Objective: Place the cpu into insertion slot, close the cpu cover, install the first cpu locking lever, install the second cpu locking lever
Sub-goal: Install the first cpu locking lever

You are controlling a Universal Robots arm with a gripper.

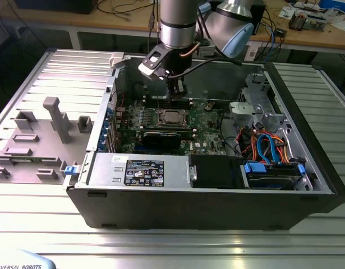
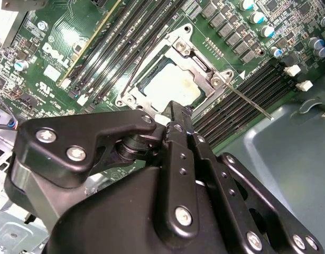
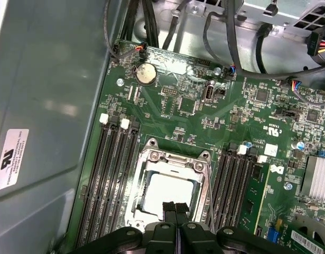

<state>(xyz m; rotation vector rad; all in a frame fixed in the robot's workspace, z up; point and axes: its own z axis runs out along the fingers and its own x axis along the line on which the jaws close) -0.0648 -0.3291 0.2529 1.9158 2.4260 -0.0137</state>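
The cpu (image 3: 163, 186) lies in the insertion slot (image 2: 131, 98) on the green motherboard (image 3: 194, 114), its pale metal top showing through the window of the cpu cover (image 3: 151, 159). The cover lies flat over the chip. The slot's pin bed is hidden under the cpu. A thin wire lever (image 2: 252, 103) sticks out from one socket corner over the memory slots. Another lever (image 2: 135, 67) runs along the opposite side. My gripper (image 3: 175, 208) hangs just above the socket's edge, fingers pressed together with nothing between them. In the exterior view the gripper (image 1: 177, 94) is inside the open case, just beyond the cpu (image 1: 171, 117).
Black memory slots (image 3: 110, 174) flank the socket on both sides. The case wall (image 3: 40, 106) rises close beside them. A black graphics card (image 1: 161, 138), the power supply (image 1: 138, 170) and drive cables (image 1: 267, 147) fill the case. Grey fixtures (image 1: 57, 117) stand on the table at the exterior view's left.
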